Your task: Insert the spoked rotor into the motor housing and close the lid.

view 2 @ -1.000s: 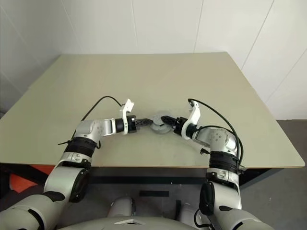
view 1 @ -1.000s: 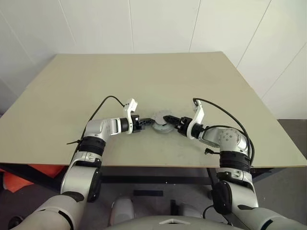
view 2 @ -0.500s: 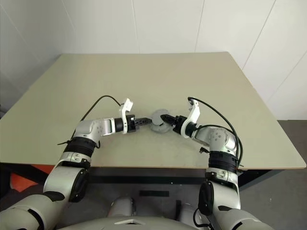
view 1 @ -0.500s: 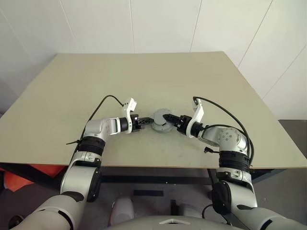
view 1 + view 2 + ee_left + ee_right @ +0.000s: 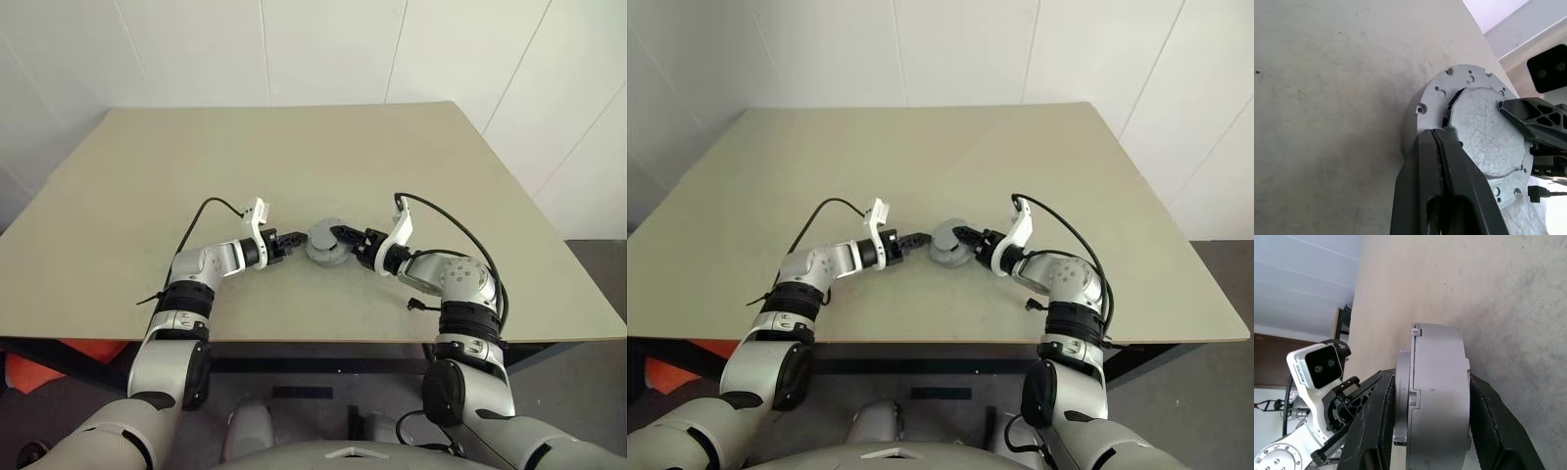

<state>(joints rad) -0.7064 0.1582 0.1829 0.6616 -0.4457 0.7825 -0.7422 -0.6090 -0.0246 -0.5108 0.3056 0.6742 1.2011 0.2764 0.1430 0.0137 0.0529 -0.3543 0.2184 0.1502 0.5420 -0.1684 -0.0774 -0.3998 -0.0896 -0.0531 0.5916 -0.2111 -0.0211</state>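
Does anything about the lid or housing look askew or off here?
Yes: the lid sits crooked on the motor housing, with a dark gap along one edge, not flush. The right tool grips the housing across its flat faces.

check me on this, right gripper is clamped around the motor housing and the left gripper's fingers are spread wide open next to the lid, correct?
Not quite. The left gripper has its fingers pressed shut, tips at the edge of the lid, as the left wrist view shows. The rest holds: the right gripper is clamped around the motor housing, one finger on each side, in the right wrist view.
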